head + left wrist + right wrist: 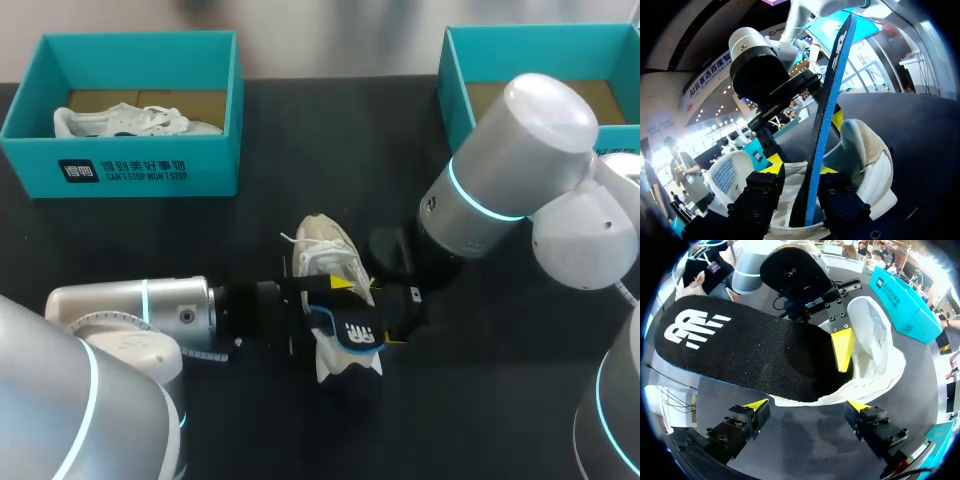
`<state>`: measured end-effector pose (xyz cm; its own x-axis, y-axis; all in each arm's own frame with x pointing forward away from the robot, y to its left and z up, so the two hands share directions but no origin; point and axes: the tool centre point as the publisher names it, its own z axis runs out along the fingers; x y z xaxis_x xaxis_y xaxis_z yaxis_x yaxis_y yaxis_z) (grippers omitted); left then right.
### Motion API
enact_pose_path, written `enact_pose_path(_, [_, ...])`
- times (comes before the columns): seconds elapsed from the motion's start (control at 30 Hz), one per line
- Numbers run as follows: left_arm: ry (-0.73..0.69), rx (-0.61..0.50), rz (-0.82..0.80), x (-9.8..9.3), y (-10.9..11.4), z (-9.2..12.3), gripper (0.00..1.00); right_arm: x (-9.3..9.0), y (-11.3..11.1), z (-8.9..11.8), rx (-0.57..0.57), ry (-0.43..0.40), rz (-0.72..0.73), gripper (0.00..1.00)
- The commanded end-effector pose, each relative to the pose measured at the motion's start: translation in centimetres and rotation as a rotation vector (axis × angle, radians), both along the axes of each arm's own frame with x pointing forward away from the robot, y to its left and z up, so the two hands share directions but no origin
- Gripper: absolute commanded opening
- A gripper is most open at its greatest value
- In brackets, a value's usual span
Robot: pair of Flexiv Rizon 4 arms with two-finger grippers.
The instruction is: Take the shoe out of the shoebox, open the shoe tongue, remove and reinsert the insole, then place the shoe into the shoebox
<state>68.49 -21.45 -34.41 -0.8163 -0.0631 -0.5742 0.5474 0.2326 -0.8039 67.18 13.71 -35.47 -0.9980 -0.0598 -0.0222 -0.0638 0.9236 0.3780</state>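
Shoe (322, 250) lay unboxed at the middle of the table (300, 130), insole (355, 335) protruding from its opening. Left gripper (799, 170) sat at that opening, partly open around the insole. Right gripper (807, 405) was released by the insole's free end. Judged outstanding: reseating insole, boxing.

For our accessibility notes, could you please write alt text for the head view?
A white shoe lies on the black table with its black insole sticking out, the left gripper and right gripper at either side. Behind, the left shoebox holds a second shoe; the right shoebox is partly hidden by the right arm.
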Motion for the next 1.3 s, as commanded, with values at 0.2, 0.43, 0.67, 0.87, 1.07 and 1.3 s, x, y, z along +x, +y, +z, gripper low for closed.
enact_pose_path(0.2, [-0.021,0.031,0.012,-0.9,-0.1,0.9,0.42,-0.1,0.1,-0.1,-0.001,-0.003,-0.001,1.0])
enact_pose_path(0.43, [-0.021,0.051,0.016,-1.4,-0.1,1.6,0.42,-0.1,0.1,-0.1,-0.001,-0.003,-0.001,1.0])
enact_pose_path(0.67, [-0.028,0.065,-0.001,-2.3,-0.4,2.1,0.39,-0.1,0.1,-0.1,-0.001,-0.003,-0.001,1.0])
enact_pose_path(0.87, [-0.038,0.057,-0.016,-2.2,-0.5,1.7,0.0,-0.1,0.1,-0.1,-0.001,-0.003,-0.001,1.0])
enact_pose_path(1.07, [-0.075,0.063,-0.016,-1.0,-0.3,0.6,0.0,-0.1,0.1,-0.1,-0.001,-0.003,-0.001,1.0])
enact_pose_path(1.3, [-0.116,0.103,-0.019,0.9,0.0,-1.6,0.0,-0.1,0.1,-0.1,-0.001,-0.003,-0.001,1.0])
